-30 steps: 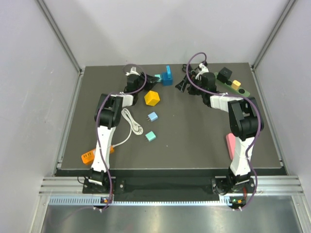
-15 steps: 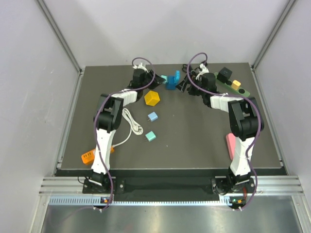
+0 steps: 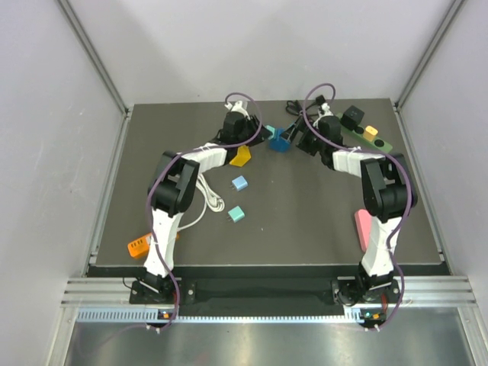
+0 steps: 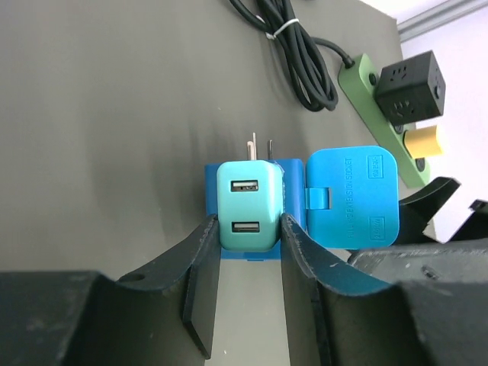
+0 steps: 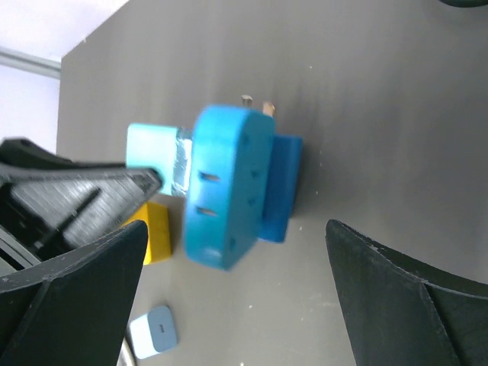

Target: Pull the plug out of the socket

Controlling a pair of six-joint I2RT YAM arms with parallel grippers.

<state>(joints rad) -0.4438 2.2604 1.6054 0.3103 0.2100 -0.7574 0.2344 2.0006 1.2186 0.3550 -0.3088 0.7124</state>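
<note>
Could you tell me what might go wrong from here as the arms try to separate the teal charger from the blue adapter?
1. The left jaws clamp only the teal charger. Nothing grips the blue adapter, so it may twist or slip off early.
2. The right jaws stand wide open on either side of the adapter without touching it. Closing off-centre might knock it aside or land on the bare prongs.

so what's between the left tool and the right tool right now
The teal charger, gripped by the left tool, joined to the blue adapter facing the open right tool. Both wrist views show it.
</note>
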